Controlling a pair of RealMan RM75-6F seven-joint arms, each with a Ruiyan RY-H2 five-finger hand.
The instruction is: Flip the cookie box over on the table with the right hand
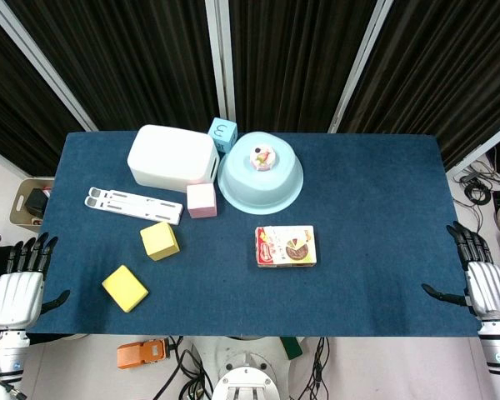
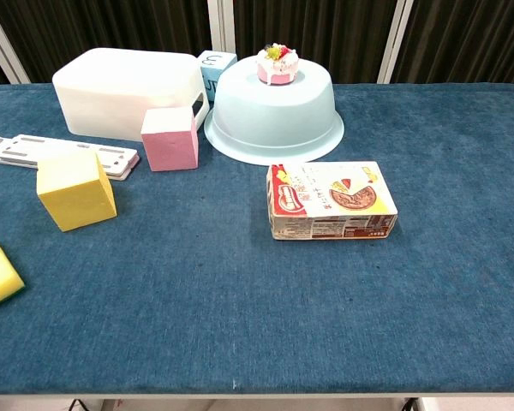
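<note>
Red-and-cream, the cookie box lies flat near the middle of the blue table, picture side up, just in front of an upturned pale blue bowl. We see a pink cube and two yellow blocks further left. Our right hand waits at the table's right edge, fingers spread, holding nothing; our left hand does likewise at the left edge.
</note>
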